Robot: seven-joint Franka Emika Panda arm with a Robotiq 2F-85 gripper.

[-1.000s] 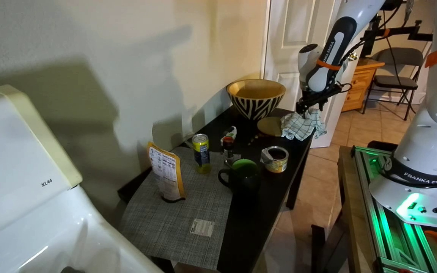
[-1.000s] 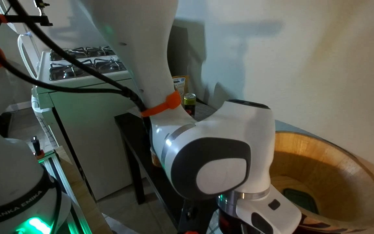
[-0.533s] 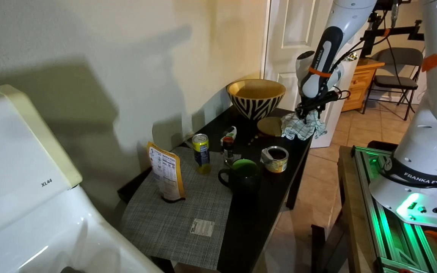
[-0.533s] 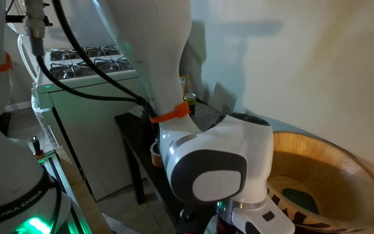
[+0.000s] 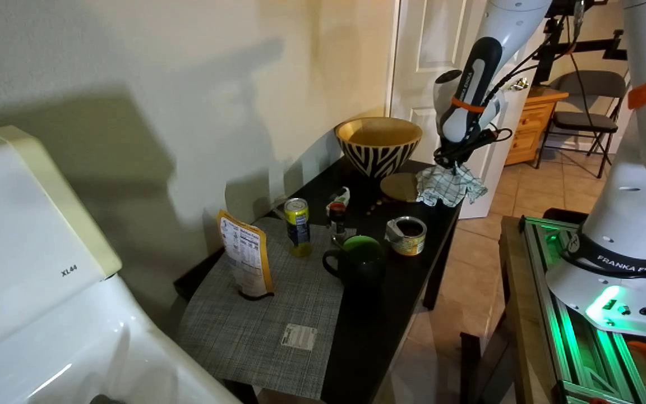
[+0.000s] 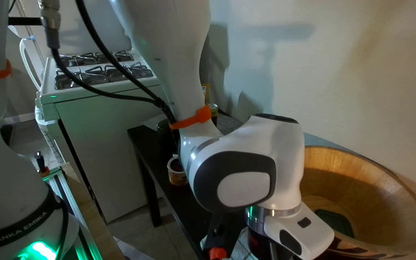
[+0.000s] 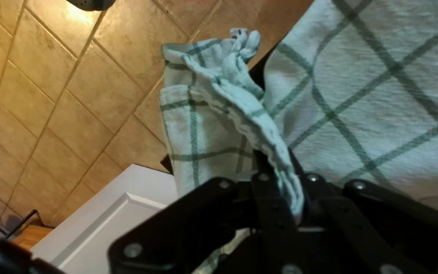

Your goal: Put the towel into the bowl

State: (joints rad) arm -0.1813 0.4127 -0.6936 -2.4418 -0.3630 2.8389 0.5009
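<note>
in an exterior view, a white stove (image 5: 48,241) stood left of the bowl (image 5: 378,160); behind the bowl rose a wall (image 5: 323,73), beneath it stretched a dark table (image 5: 368,331). right of the bowl, the checked towel (image 5: 447,189) lay partly past the table edge, a door (image 5: 429,67) behind it; farther right stood a chair (image 5: 586,120). the claw (image 7: 276,158), its jaws apart a moment earlier, was now clenched on a fold of towel.

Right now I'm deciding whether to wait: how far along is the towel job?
Done: the jaws are shut on a fold of the towel. In hand: the lift, seemingly unfinished: towel spreads across the edge of the table. Left: placing it in the bowl, where no towel shows.
</note>
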